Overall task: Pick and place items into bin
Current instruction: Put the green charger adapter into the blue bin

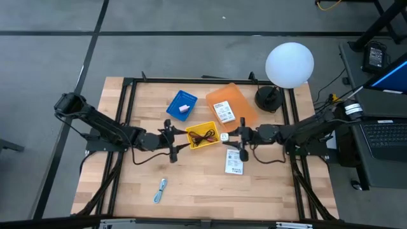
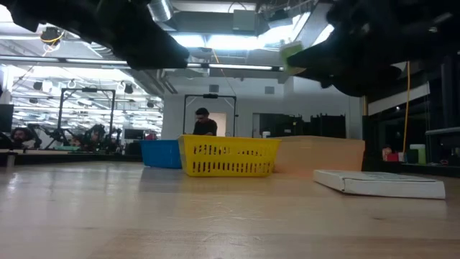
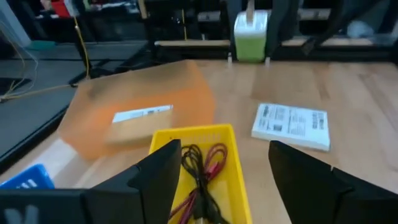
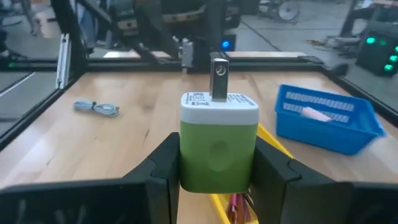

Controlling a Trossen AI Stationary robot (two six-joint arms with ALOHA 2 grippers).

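My right gripper [image 4: 217, 163] is shut on the small green piece [image 4: 219, 146], a green block with a white labelled top and metal prongs, just right of the yellow bin [image 1: 202, 135]. Inside that bin lie the black cord [image 3: 194, 163] and the dark-red cord [image 3: 213, 157]. My left gripper [image 3: 224, 155] is open at the bin's left end [image 1: 173, 143], touching nothing. One white packet [image 1: 233, 162] lies flat on the table, and another [image 1: 224, 112] is in the orange bin [image 1: 238, 95]. The tiny pink block [image 1: 184, 109] sits in the blue bin [image 1: 181, 102]. The blue-silver piece [image 1: 160, 189] lies near the table's near edge. My right gripper pinches the green piece by its green lower body [image 4: 186, 158], one finger [image 4: 163, 168] on each of two opposite sides. The fingers come level from the table's right. The piece is lifted clear of the table, its white top and prongs [image 4: 219, 78] pointing away from the fingers.
A white globe lamp [image 1: 289, 63] on a black base [image 1: 269, 97] stands at the table's far right corner. A black frame [image 1: 127, 102] runs around the table. A laptop [image 1: 385, 137] sits beyond the right edge. Bare wood stretches along the near side.
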